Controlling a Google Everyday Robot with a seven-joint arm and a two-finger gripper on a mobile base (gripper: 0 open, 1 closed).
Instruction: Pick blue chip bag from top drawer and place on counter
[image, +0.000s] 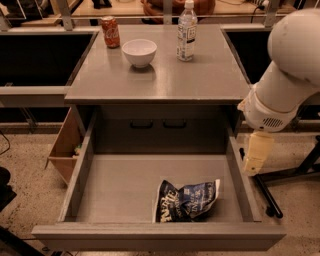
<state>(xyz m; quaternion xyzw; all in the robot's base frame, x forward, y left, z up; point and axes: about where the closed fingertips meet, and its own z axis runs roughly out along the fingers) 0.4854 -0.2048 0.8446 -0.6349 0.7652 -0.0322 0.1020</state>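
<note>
Bag (186, 201): crumpled, flat on the floor of the drawer (115, 190), in the front right part. Close to the front panel, apart from the right wall. Untouched, not lifted.

Gripper (256, 154): outside the drawer, just beyond its right wall, hanging down from the arm (285, 85). Higher than the bag, to its right and well apart from it. Nothing seen in its grasp. Open or closed: cannot tell, visible only as one pale block.

Step, as judged: approach, ahead of the grasp. Pick not yet begun.

Next move, as judged: shift left over the right wall, centre above the bag, descend, close on the crumpled bulk rather than a pale edge. Foil likely to slip or crush. Risk of clipping the right wall or front panel on the way in. Afterwards, lift clear of the overhang of the counter (165, 80).

Counter: bare front half as landing spot. Bowl (139, 52), bottle (186, 31) and can (110, 32) toward the back.

Hidden or unclear: arm cut off at the right edge, base out of view. Drawer rear in shadow under the counter. Bag lettering unreadable. Wooden box (64, 150) at left partly behind the drawer wall, contents unclear.
</note>
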